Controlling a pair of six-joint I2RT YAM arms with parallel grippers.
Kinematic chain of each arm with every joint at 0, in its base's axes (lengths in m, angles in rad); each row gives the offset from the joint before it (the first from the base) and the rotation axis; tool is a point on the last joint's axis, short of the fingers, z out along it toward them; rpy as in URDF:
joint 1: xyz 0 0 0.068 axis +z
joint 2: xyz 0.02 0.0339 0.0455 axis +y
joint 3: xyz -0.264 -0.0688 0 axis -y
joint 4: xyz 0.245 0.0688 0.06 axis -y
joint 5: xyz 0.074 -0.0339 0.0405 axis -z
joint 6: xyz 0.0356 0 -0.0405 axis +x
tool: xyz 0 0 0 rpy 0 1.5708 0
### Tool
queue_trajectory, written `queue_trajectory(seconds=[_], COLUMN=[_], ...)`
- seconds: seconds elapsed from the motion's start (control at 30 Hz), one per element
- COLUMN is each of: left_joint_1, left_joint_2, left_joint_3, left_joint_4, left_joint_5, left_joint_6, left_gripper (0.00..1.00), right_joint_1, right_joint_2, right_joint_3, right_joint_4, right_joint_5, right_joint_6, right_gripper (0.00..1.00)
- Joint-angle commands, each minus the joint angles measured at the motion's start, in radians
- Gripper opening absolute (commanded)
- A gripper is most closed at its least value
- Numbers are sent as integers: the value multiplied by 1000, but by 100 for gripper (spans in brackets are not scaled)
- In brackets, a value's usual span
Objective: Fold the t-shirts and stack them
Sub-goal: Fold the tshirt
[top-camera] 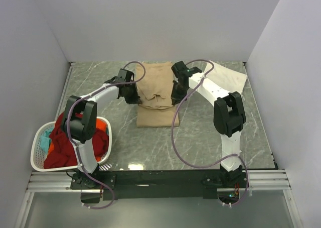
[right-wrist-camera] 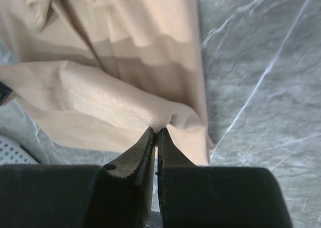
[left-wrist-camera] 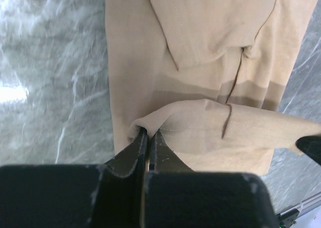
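Observation:
The tan t-shirt (top-camera: 154, 95) lies as a long strip in the middle of the table. My left gripper (top-camera: 131, 98) is shut on its left edge (left-wrist-camera: 145, 121). My right gripper (top-camera: 176, 98) is shut on its right edge (right-wrist-camera: 163, 118). Both hold the hem lifted and doubled over the cloth below, as the left wrist view (left-wrist-camera: 210, 122) and the right wrist view (right-wrist-camera: 90, 95) show. A cream-white t-shirt (top-camera: 228, 77) lies flat at the back right, partly under my right arm. Red, orange and teal shirts (top-camera: 62, 142) fill the basket.
The white plastic laundry basket (top-camera: 37, 155) stands at the front left beside my left arm's base. Grey walls close the table on three sides. The table is grey marble (top-camera: 200, 137).

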State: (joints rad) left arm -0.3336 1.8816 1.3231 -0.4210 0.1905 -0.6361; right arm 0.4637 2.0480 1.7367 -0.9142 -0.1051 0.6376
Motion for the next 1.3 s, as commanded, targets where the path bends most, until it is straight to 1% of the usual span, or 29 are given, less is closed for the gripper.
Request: queue_trajectory(seconds=[0.0, 0.17, 0.3, 0.37, 0.4, 0.43, 0.47, 0.5, 0.53, 0.57, 0.6, 0.63, 0.7, 0.77, 0.87, 0.9, 0.93, 1.0, 1.1, 1.2, 1.27], left_joint_1=[11, 34, 50, 53, 53, 54, 54, 54, 54, 54, 54, 54, 54, 54, 53, 53, 50, 42, 16, -25, -65], left_joint_2=[20, 37, 42, 50, 54, 57, 57, 57, 51, 45, 30, 21, -18, -51, -120, -136, -171, -209, -312, -349, -349], left_joint_3=[59, 57, 53, 59, 64, 74, 77, 82, 88, 90, 88, 87, 76, 38, -41, -64, -112, -160, -258, -297, -320], left_joint_4=[16, 11, 11, 14, 13, 11, 11, 10, 11, 13, 16, 16, 14, 21, 39, 45, 51, 74, 120, 188, 217], left_joint_5=[17, -2, 3, 13, 21, 20, 20, 21, 23, 23, 20, 12, 3, -3, 3, 4, 6, 3, -2, 7, 18], left_joint_6=[41, 21, -7, -8, -8, -11, -13, -14, -19, -20, -22, -20, -19, -14, -22, -25, -36, -50, -89, -108, -117], left_gripper=[0, 0, 0, 4, 11, 16, 25, 46, 55, 62, 71, 74, 77, 77, 75, 73, 72, 69, 68, 68, 70], right_joint_1=[-25, -48, -56, -57, -57, -59, -57, -57, -59, -60, -63, -65, -65, -63, -59, -54, -42, -24, 22, 52, 61], right_joint_2=[23, 49, 87, 116, 132, 139, 147, 153, 161, 161, 147, 135, 82, 42, -32, -63, -75, -98, -85, -55, -42], right_joint_3=[67, 81, 128, 164, 178, 191, 220, 236, 253, 279, 282, 277, 233, 170, 83, 61, 40, -3, -23, -35, -35], right_joint_4=[-37, -29, -37, -35, -32, -23, -20, -22, -29, -31, -25, -17, 7, 40, 63, 70, 86, 97, 104, 116, 133], right_joint_5=[13, 5, -14, -44, -76, -91, -102, -108, -110, -110, -111, -114, -116, -120, -123, -128, -133, -140, -140, -137, -143], right_joint_6=[-16, -22, -36, -58, -67, -76, -91, -96, -101, -105, -107, -107, -110, -115, -113, -111, -108, -108, -105, -81, -58], right_gripper=[0, 0, 0, 0, 1, 6, 24, 30, 35, 40, 42, 45, 47, 47, 47, 47, 47, 46, 45, 44, 43])
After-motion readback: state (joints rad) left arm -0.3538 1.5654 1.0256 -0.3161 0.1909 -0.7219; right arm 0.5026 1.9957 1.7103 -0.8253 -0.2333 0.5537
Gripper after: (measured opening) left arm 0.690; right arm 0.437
